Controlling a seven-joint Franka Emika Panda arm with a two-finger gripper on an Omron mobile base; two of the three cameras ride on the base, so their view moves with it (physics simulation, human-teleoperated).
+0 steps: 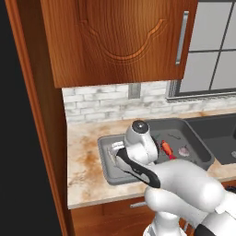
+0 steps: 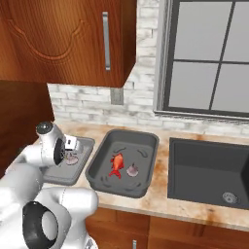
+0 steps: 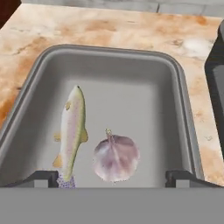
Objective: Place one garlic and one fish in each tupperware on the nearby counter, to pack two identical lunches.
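Over the smaller tray point(image 3: 188, 127) on the counter point(image 3: 109, 30), where the pale fish point(image 3: 72, 129) and a garlic point(image 3: 116, 157) lie just apart, the gripper point(image 3: 111, 176) is held wide and empty, so packing looks complete and only withdrawal is judged needed.

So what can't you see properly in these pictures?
- Left base view: the robot's white arm covers most of the smaller light grey tray, so its contents are hidden.
- Right base view: the same arm hides part of that tray; the pale garlic bulb barely peeks out.
- Hand view: the slim pale fish has its tail cut off at the bottom edge, where the dark fingers show just their tips.
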